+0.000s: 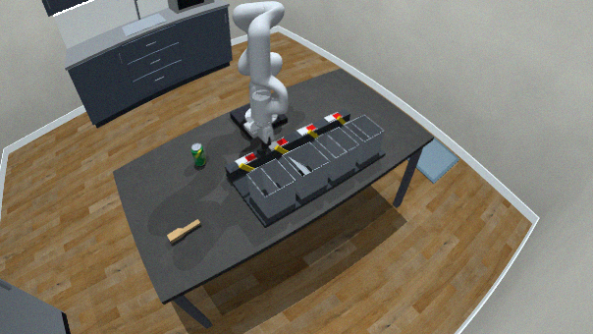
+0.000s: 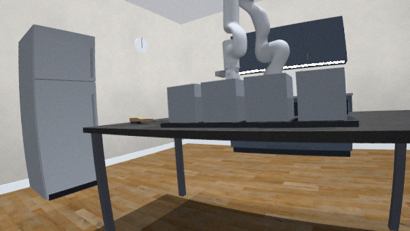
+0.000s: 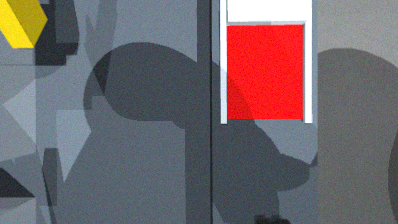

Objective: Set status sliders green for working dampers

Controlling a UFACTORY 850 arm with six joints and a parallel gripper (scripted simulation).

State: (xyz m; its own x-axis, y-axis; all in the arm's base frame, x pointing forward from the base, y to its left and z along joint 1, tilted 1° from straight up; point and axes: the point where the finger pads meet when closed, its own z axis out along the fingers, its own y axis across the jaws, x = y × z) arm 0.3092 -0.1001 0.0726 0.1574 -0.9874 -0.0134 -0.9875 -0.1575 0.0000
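Four grey open-topped duct dampers stand in a row on a dark base plate point(image 1: 314, 169); in the exterior view they show as plain grey boxes point(image 2: 222, 100). The blade point(image 1: 299, 166) of the second damper from the left stands tilted. In front of each damper, on the arm's side, is a status slider, and all show red: point(image 1: 246, 158), point(image 1: 281, 142), point(image 1: 308, 129), point(image 1: 335, 117). Yellow levers point(image 1: 245, 167) sit by the sliders. My gripper point(image 1: 265, 141) is shut and empty, low just left of the second slider. The wrist view shows a red window point(image 3: 265, 72) with its white cover point(image 3: 270, 10) beside it, and a yellow lever point(image 3: 20, 22).
A green can point(image 1: 197, 154) stands left of the dampers. A wooden block point(image 1: 184, 231) lies near the table's front left. The arm's base point(image 1: 258, 118) is right behind the sliders. A fridge point(image 2: 58, 109) stands off the table.
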